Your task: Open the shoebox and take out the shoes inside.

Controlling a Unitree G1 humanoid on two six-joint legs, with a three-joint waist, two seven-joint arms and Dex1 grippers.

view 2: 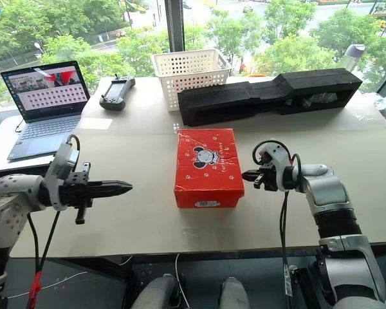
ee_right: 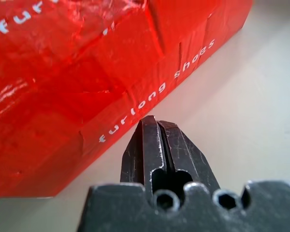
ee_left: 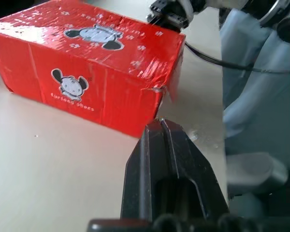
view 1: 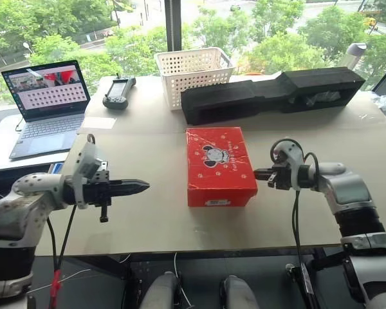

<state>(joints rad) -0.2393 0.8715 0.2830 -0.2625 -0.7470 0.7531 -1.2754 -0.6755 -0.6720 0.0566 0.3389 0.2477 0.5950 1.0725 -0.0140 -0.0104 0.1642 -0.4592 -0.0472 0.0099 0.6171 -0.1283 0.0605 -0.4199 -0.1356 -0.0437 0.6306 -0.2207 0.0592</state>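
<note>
Table [view 1: 148,225]: your pale tabletop, by the window over trees.
Shoebox [view 1: 219,164]: lid down, centred before you.
Left gripper [view 1: 143,187]: fingers pressed together, empty, well left of it.
Right gripper [view 1: 257,174]: closed, empty, tips at its right side.

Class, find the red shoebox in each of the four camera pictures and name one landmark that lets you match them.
Left eye view: shoebox at table centre, lid closed.
Right eye view: at centre, just right of the middle.
Left wrist view: upper left, top and one side showing.
Right wrist view: upper left, side wall close up.
Shared landmark: the right gripper beside the box, also in the left wrist view.
</note>
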